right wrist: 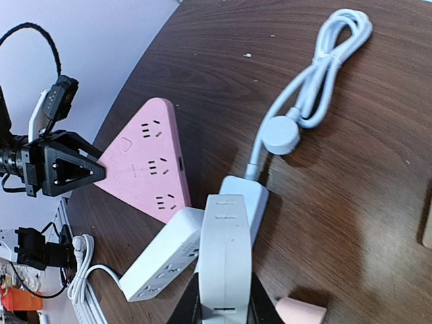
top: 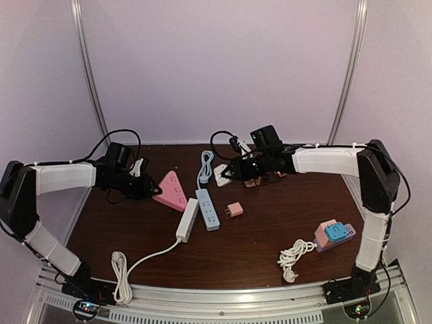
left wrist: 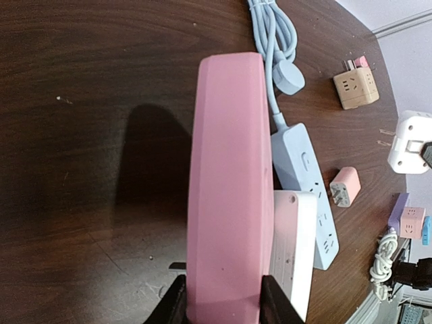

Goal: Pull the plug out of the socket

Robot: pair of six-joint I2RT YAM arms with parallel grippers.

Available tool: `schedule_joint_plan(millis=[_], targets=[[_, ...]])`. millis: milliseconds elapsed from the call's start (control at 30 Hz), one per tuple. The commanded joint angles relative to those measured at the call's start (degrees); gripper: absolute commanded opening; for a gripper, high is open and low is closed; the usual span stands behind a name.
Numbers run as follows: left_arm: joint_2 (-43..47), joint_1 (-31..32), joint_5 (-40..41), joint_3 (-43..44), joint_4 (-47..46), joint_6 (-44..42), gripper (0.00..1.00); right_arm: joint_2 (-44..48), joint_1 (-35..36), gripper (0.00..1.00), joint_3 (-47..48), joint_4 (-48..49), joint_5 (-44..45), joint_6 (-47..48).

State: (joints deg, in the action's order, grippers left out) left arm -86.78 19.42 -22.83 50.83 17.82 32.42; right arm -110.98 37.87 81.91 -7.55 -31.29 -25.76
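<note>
While my left fingers (left wrist: 174, 305) clamp the pink socket (left wrist: 229, 189), my right fingers (right wrist: 183, 310) pinch the white plug (right wrist: 226, 256), likely light and slick.

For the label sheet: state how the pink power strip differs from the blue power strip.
The pink power strip is a flat triangle; the blue power strip is a long bar. The left tool grips the pink one; the blue one lies ungripped on the table. The blue one trails a bundled cord; no cord shows on the pink one. Both face sockets up, with nothing plugged in.
</note>
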Motion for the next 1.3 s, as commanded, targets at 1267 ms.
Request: schedule_joint_plan(millis=[1267], targets=[[-17.92,-7.91,4.08,2.87,3.65,-6.00,0.00,5.91,-20.72,0.08,-25.83,1.82,-4.70,-2.95]])
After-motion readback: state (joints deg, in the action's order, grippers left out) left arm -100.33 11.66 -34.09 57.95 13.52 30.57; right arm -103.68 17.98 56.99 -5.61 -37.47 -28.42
